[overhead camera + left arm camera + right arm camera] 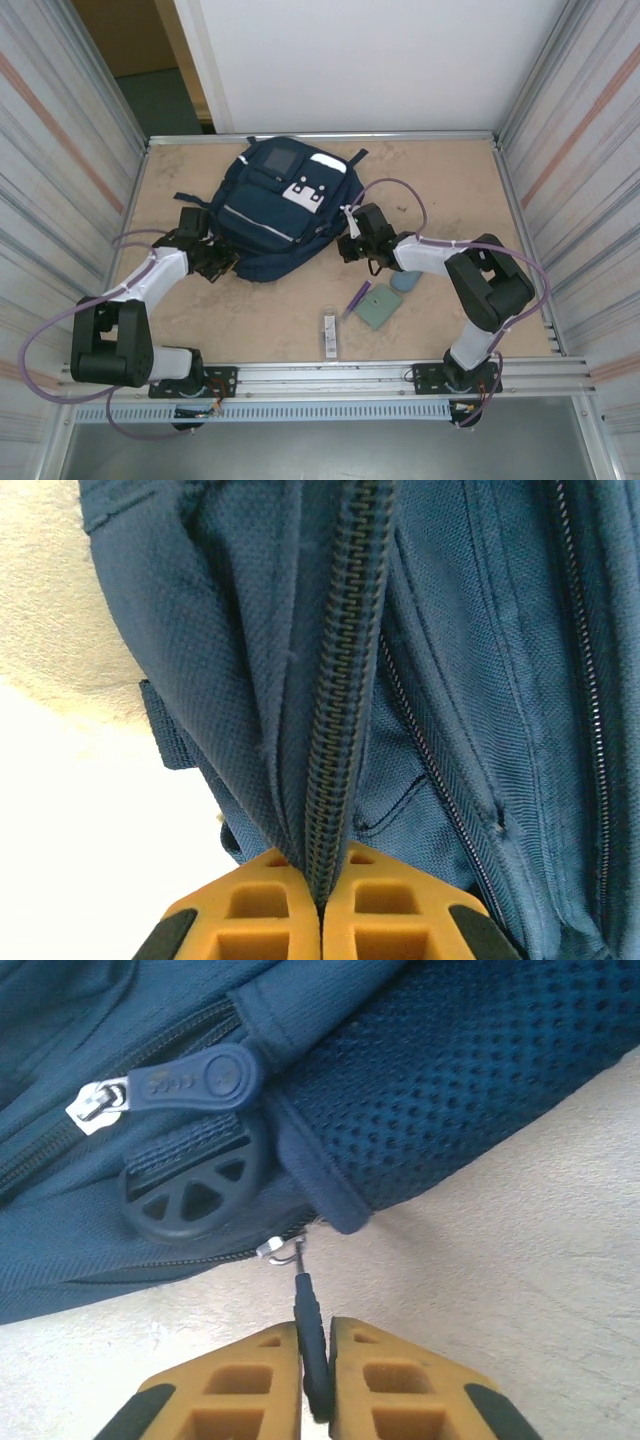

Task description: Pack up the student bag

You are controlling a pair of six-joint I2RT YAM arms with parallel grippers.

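Top view and both wrist views. The student bag [280, 205] lies flat on the tabletop [450, 190], in the middle toward the far edge, front pocket up. Its long axis runs from the near centre away toward the far wall. It sits between the two arms, and each arm touches one near corner of it.

The left tool [322, 885] is closed, its pads together on the fabric seam of a zip track [345, 710] at the bag's near-left side. The track runs straight away from the pads.

The right tool [315, 1360] is at the bag's near-right edge, pinched shut on a thin dark zipper pull [312, 1325]. The tab stands edge-on between the pads. Its metal slider [285, 1250] lies just ahead of the tool, under the padded mesh strap [450, 1080].

The deciding relation is that the slider's track leads off to the left along the bag's lower edge, not along the line of the tab. Opening the zip therefore probably calls for a sideways draw by the right arm while the left grip anchors the bag. A grey-green flat item [380, 306] waits on the tabletop near the right arm.
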